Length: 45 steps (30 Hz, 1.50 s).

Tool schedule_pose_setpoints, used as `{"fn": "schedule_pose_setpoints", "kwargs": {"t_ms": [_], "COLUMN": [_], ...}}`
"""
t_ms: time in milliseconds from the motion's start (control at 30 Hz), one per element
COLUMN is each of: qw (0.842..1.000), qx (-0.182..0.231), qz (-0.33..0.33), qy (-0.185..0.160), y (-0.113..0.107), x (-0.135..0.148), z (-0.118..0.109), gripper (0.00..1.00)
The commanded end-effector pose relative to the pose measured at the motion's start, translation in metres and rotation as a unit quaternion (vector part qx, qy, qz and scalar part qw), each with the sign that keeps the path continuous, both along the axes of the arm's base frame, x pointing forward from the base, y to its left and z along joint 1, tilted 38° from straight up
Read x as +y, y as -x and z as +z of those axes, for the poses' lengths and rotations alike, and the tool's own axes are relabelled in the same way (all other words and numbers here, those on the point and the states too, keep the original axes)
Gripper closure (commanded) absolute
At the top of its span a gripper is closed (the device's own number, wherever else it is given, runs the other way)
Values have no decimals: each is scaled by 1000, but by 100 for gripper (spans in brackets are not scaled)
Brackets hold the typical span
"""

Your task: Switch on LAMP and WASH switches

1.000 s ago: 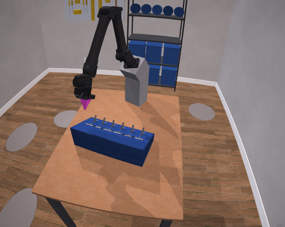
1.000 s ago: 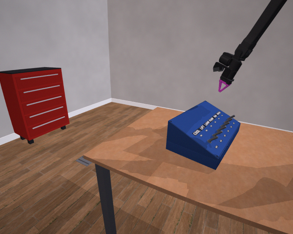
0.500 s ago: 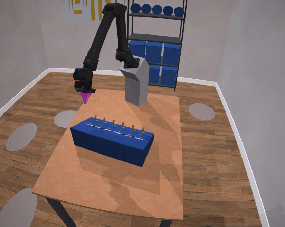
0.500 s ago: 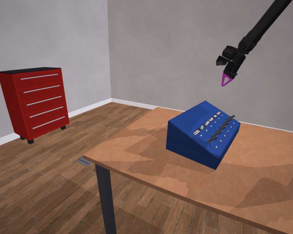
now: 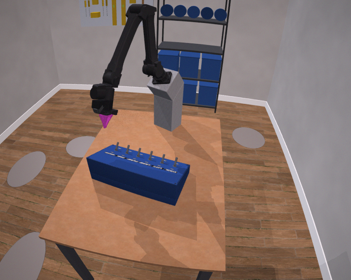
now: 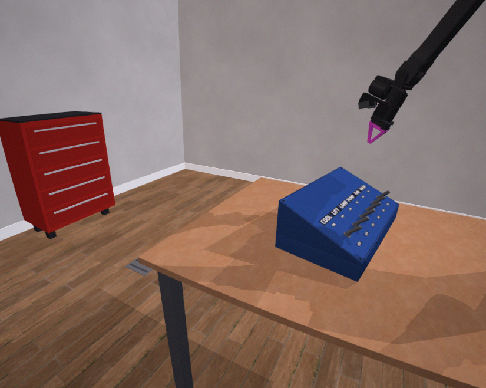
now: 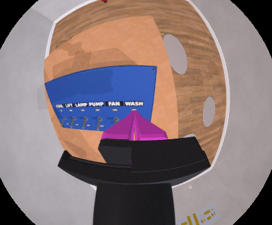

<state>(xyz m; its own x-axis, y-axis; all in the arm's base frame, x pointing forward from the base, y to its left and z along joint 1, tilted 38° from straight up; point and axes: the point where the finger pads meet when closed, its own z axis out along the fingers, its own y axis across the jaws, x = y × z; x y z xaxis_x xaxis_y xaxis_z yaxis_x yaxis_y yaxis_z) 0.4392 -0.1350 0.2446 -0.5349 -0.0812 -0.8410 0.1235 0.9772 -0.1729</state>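
The blue console [image 5: 138, 171] sits slanted across the middle of the table, with six grey toggle levers in a row on its sloped face. The labels read COOL, LIFT, LAMP [image 7: 81, 104], PUMP, FAN, WASH [image 7: 134, 103]. All the levers I can see lean the same way. The LAMP lever [image 5: 150, 155] is fourth from the left in the top view and the WASH lever [image 5: 116, 146] is at the left end. My gripper [image 5: 105, 122] hangs in the air above and beyond the WASH end, touching nothing. Its magenta fingers [image 6: 374, 135] are shut together and empty. In the wrist view the fingers [image 7: 134, 123] hide the WASH lever.
The arm's grey pedestal [image 5: 168, 102] stands at the back of the table. A dark shelf with blue boxes [image 5: 193, 64] is behind it. A red drawer chest [image 6: 55, 167] stands by the far wall. Grey discs [image 5: 80, 146] lie on the floor.
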Motion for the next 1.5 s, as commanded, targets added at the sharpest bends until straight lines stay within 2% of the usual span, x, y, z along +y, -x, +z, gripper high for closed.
{"fn": "schedule_pose_setpoints", "kwargs": {"t_ms": [0,633,700,767,833,900,1000,1100,1200,1233,1467], "qw": [1000,1000,1000,1000,1000,1000,1000,1000,1000,1000,1000], "qx": [3,3,-7,-1,0,0,2,2,-11,-20,-14], "qz": [0,0,-1,-1,-1,-1,-1,-1,-1,11,7], "qy": [4,4,7,6,6,6,5,5,13,18,15], "y": [5,5,2,9,25,25,65,99,105,95,96], "x": [-3,-3,-6,-11,-18,-18,-23,-20,-19,-16,-18], "z": [0,0,-1,-24,-59,-59,-118,-155,-152,-143,-147], "gripper": [100,100,100,100,100,100,100,100,100,100,100]}}
